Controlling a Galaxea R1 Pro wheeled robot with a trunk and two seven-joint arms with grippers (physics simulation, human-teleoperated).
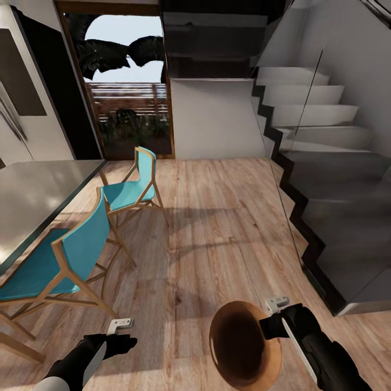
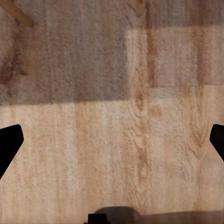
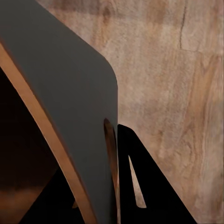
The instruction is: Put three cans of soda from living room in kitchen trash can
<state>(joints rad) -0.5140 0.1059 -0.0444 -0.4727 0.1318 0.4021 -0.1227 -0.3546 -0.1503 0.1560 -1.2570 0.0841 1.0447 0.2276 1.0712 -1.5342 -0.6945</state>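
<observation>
The tash can (image 1: 243,343) is low in the head view, right of centre, and I look into its copper-brown inside. My right gripper (image 1: 273,325) is shut on its rim at the right side. In the right wrist view the bin's grey outer wall (image 3: 60,93) and copper edge pass between the dark fingers (image 3: 144,186). My left gripper (image 1: 120,341) hangs open over the bare wood floor, its fingertips (image 2: 9,144) spread to the edges of the left wrist view with nothing between them. The cans of soda are out of view.
A grey metal-topped table (image 1: 32,195) stands at the left with two teal chairs (image 1: 130,190) (image 1: 70,255) beside it. The steel fridge (image 1: 16,108) is at the far left. A staircase (image 1: 326,163) rises on the right. A glass door (image 1: 127,98) lies ahead across the wood floor.
</observation>
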